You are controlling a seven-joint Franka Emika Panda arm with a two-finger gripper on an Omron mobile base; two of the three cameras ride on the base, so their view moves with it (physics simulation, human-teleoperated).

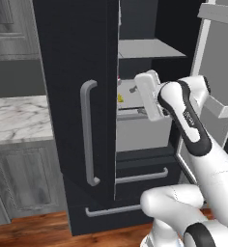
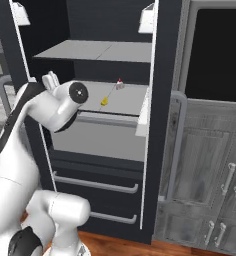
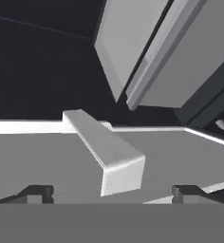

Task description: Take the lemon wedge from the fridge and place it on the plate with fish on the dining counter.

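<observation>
Yellow and tiny, the lemon wedge (image 2: 104, 101) lies on the middle light grey shelf (image 2: 125, 100) of the fridge (image 1: 77, 120), near the shelf's front edge; it is too small to tell which way its long axis runs. A small pink-and-white item (image 2: 119, 85) sits further back on the same shelf, too blurred to identify. The gripper (image 3: 111, 192) is inside the fridge opening with its fingertips (image 3: 38, 193) spread wide, holding nothing. In the left base view the hand hides most of the shelf. Both fridge doors are open, their grey bar handles (image 1: 88, 132) upright. Marble counter (image 1: 17, 118) and grey cabinets (image 2: 205, 175) flank the fridge above a wooden floor (image 1: 34, 231).
</observation>
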